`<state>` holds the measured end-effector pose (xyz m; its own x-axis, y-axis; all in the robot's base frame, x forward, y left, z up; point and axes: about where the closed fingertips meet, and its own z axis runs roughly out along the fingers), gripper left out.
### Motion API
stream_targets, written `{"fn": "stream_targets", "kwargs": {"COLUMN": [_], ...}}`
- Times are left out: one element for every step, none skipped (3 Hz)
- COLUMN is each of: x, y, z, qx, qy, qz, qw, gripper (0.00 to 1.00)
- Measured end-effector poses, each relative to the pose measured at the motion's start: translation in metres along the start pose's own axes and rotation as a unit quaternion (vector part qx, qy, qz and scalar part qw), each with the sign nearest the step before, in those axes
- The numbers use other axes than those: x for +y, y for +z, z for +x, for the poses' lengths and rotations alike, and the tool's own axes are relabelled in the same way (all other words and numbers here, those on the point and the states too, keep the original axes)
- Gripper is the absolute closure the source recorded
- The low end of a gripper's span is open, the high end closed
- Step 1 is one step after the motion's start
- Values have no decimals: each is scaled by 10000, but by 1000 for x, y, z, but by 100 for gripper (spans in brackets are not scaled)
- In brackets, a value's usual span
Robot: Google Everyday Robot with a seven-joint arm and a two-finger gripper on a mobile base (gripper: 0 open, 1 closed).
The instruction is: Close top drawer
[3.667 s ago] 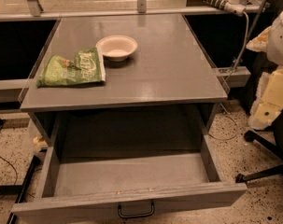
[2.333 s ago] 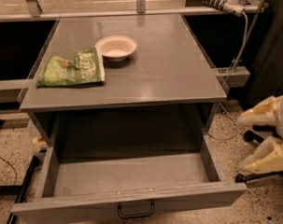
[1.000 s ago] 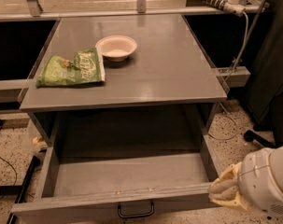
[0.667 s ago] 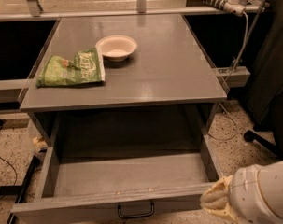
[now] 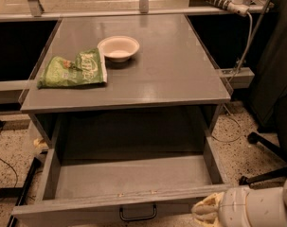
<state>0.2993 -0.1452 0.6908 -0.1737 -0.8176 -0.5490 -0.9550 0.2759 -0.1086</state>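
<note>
The top drawer (image 5: 133, 176) is a wide, shallow grey box pulled fully out under the cabinet top; it holds nothing. Its flat front (image 5: 76, 213) runs along the bottom edge of the view, with a small black bail handle (image 5: 138, 214) at its middle. My gripper (image 5: 204, 211), cream-coloured at the end of a white arm, sits at the bottom right, against the right part of the drawer front, to the right of the handle. The two lower drawers are out of view.
On the grey cabinet top (image 5: 171, 74) lie a green snack bag (image 5: 74, 70) and a white bowl (image 5: 118, 47). A power strip (image 5: 221, 0) with a cable hangs at the back right. A black chair base (image 5: 266, 145) stands on the speckled floor at right.
My arm came down from the right side of the cabinet to the lower right corner, then moved left along the drawer front toward the handle. The drawer stays open.
</note>
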Motion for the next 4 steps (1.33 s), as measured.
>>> {"fn": "stream_targets", "kwargs": {"x": [5, 2, 2, 2], "y": [30, 30, 30, 30], "z": [2, 2, 2, 2], "qx": [10, 20, 20, 20], "qy": [-188, -194, -194, -194], "qz": [15, 69, 69, 69], "qw": [9998, 9998, 9998, 9998], "gripper": [100, 81, 58, 34]}}
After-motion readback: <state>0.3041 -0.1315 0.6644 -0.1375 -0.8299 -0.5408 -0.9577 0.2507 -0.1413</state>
